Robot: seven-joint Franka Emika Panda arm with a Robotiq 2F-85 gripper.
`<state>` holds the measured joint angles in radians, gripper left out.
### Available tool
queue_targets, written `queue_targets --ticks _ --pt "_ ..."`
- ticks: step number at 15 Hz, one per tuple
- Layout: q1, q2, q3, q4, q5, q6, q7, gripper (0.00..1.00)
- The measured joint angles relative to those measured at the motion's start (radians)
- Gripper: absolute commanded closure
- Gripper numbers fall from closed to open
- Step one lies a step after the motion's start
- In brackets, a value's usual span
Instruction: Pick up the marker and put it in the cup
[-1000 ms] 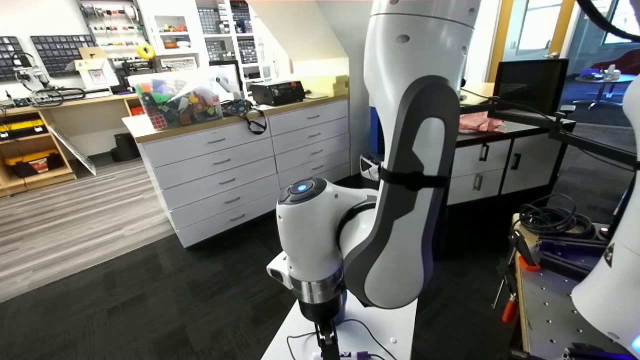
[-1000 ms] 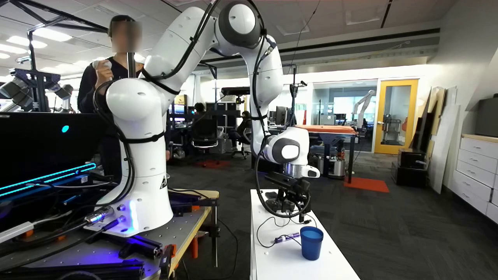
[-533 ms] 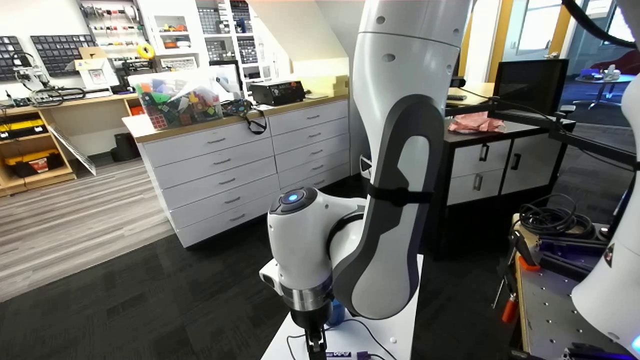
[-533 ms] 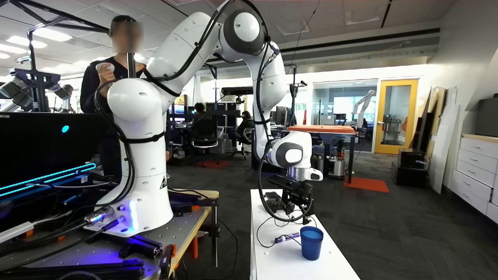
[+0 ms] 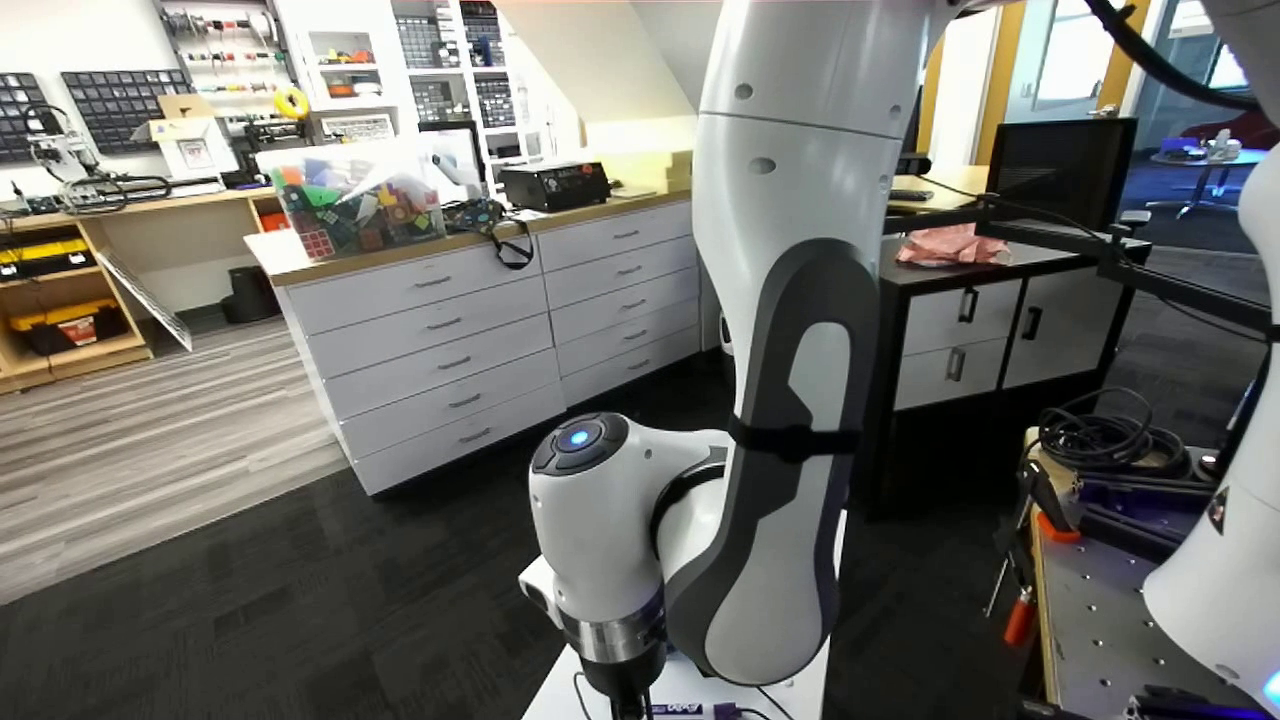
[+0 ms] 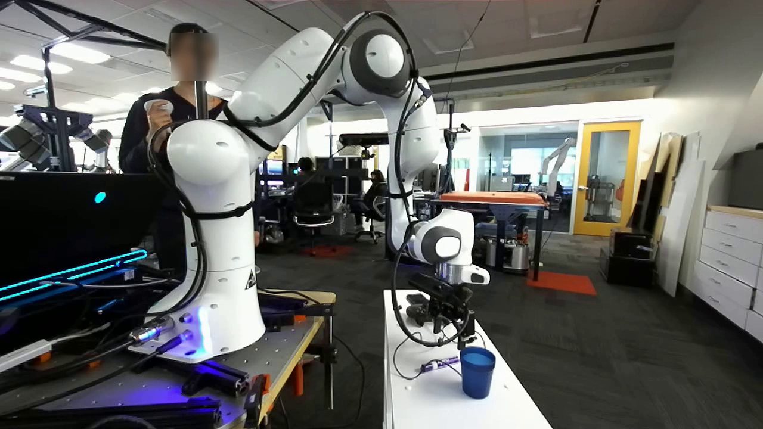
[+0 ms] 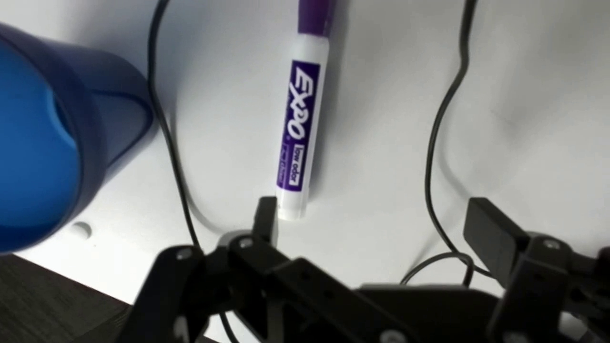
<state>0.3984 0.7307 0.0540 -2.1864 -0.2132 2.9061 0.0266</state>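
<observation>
Looking through the wrist view, I have the gripper (image 7: 374,221) with its jaws released and spread wide. The marker (image 7: 300,119) lies ahead, its purple cap pointing away from the gripper and its white end just beside the jaw on the left; whether they touch I can't tell. Left of the marker is the blue cup (image 7: 90,119), and a black cable (image 7: 170,143) runs between the two; more black cable winds along on the right. In an exterior view I see the white table (image 6: 429,405) with the cup upright on it, the marker lying left of the cup and slightly farther, and the gripper above the table, farther off than the cup.
</observation>
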Motion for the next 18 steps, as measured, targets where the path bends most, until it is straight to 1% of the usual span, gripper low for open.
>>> queue_targets --ticks 3,18 --pt "0.01 0.013 -0.006 0.003 0.0 0.0 0.016 0.0" --pt "0.093 0.017 -0.096 -0.001 0.0 0.0 0.095 0.0"
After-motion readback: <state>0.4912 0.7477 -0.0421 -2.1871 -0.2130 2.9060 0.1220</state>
